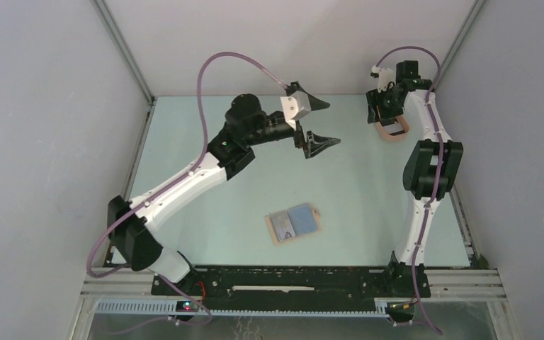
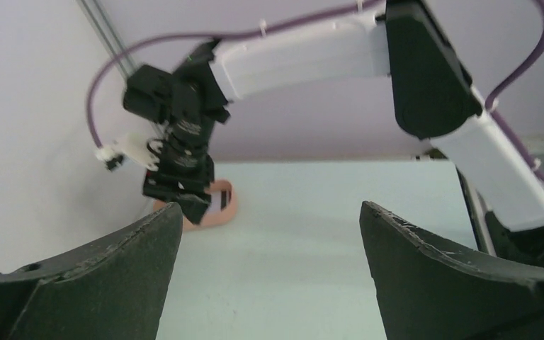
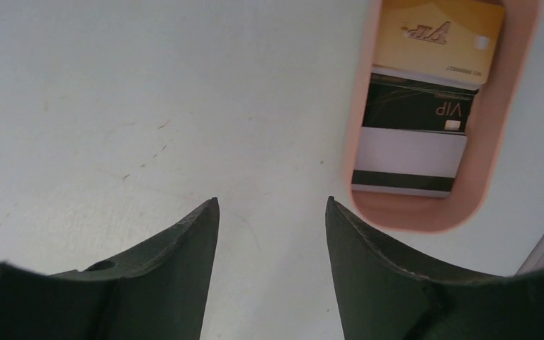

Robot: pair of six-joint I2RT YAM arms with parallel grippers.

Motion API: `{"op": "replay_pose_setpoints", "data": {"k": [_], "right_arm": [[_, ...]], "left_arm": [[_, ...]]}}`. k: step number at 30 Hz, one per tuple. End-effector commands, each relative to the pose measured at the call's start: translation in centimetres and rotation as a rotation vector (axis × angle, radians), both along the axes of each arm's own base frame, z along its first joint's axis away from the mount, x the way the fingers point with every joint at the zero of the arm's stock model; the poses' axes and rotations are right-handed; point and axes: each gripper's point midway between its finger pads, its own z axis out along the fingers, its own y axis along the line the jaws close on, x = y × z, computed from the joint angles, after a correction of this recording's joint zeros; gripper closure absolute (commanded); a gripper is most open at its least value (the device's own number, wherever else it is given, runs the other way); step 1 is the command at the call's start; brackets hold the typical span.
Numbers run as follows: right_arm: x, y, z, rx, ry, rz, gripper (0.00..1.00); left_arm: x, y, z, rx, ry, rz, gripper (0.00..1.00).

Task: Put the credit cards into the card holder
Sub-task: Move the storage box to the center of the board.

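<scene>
The tan card holder lies open near the table's front middle, with a grey card and a blue card on it. More credit cards lie in a peach tray: an orange-yellow one, a black one and a white one with a dark stripe. My right gripper hovers open and empty just left of the tray's near end. My left gripper hangs wide open and empty above the table's far middle, pointing toward the tray.
The peach tray sits at the far right, close to the back wall and the right frame rail. In the left wrist view the right arm spans the top, and its gripper hangs over the tray.
</scene>
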Motion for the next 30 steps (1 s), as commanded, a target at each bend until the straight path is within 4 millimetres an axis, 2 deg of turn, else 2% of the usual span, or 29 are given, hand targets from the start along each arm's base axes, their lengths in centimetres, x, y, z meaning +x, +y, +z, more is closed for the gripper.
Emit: {"op": "replay_pose_setpoints", "data": {"k": [1, 4, 9, 16, 24, 26, 30], "right_arm": [[1.5, -1.8, -1.3, -0.071, 0.016, -0.080, 0.36], [2.1, -2.4, -2.9, -0.082, 0.039, -0.105, 0.39], [2.3, -3.9, -4.4, -0.054, 0.067, -0.153, 0.41], [2.9, -5.2, -5.4, -0.054, 0.068, -0.196, 0.41], [3.7, -5.9, -6.3, -0.079, 0.070, -0.214, 0.42], [3.7, -5.9, -6.7, -0.080, 0.076, -0.211, 0.43], [3.6, -5.5, -7.1, -0.058, 0.089, -0.193, 0.50]], "left_arm": [[1.3, -1.5, -5.6, 0.115, 0.060, -0.023, 0.00], [2.8, -2.5, -7.6, 0.142, 0.158, 0.005, 0.00], [4.9, -3.6, -8.7, 0.160, 0.296, 0.069, 0.00], [6.3, -3.4, -9.7, 0.190, 0.308, 0.162, 0.00], [6.0, -4.2, -9.9, 0.199, 0.312, 0.148, 0.00], [5.8, -4.2, -10.4, 0.218, 0.325, 0.145, 0.00], [5.7, -4.2, -10.6, 0.225, 0.328, 0.142, 0.00]]}}
